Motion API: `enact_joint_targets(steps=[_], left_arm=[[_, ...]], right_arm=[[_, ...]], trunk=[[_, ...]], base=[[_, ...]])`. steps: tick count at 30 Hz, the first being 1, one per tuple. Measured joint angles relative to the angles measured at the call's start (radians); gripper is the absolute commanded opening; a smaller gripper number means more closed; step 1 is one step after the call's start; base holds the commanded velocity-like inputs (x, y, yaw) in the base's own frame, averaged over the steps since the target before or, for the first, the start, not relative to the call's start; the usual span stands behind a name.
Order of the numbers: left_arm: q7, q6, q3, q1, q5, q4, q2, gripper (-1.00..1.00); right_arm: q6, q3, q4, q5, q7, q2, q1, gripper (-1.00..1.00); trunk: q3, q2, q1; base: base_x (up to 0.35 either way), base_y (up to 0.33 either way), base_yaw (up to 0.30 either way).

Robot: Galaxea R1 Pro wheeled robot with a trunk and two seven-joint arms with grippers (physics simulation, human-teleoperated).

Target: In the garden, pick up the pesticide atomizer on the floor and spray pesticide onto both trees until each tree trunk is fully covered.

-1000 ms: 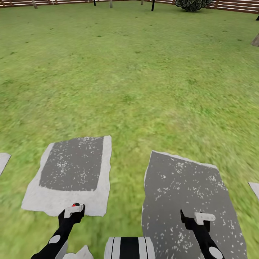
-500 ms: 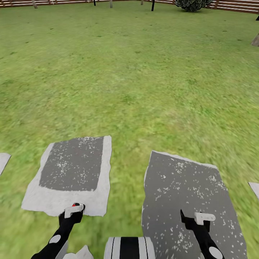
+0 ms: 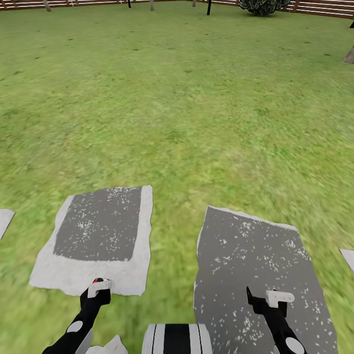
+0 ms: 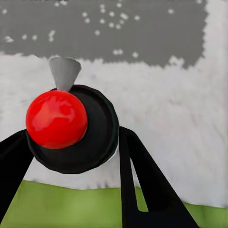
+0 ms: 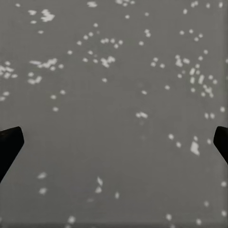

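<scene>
**A:** What do we see at our left claw (image 3: 99, 289)?

**B:** From the head, little: a red dot at its tip, over the near pale border of the left paving slab (image 3: 101, 231). Our left wrist camera tells us more. There the pesticide atomizer (image 4: 76, 137) is a round black body with a glossy red ball on it and a grey cone pointing away from the claw. The black fingers (image 4: 142, 183) press against it on both sides, so we are holding it.

**A:** And beneath it?

**B:** The slab's whitish border, with its dark speckled middle beyond the claw's tip and grass (image 4: 71, 206) on the near side.

**A:** Our right claw (image 3: 271, 296)?

**B:** From the head we cannot judge its gap. The right wrist camera settles it: the two fingertips (image 5: 9, 145) sit at opposite edges, spread wide, with nothing between them but the grey speckled slab (image 5: 114, 109) below.

**A:** Farther out?

**B:** Well ahead of both claws, open lawn (image 3: 177, 98) runs to the slatted fence (image 3: 319, 7) and a round dark bush (image 3: 263, 6). The thin stems by the fence are too small for us to name.
</scene>
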Motion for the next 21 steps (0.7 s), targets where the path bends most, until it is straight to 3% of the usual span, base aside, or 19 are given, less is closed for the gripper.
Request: enact_joint_targets(steps=[7, 21], left_arm=[[-0.001, 0.000, 0.000, 0.000, 0.000, -0.001, 0.000, -1.00], [-0.003, 0.001, 0.000, -0.001, -0.001, 0.001, 0.001, -1.00]], right_arm=[[0.000, 0.000, 0.001, 0.000, 0.000, 0.000, 0.000, 1.00], [0.000, 0.001, 0.002, 0.000, 0.000, 0.000, 0.000, 1.00]], trunk=[[0.000, 0.000, 0.000], [0.054, 0.003, -0.006]], base=[[0.000, 0.000, 0.000], [0.000, 0.000, 0.000]])
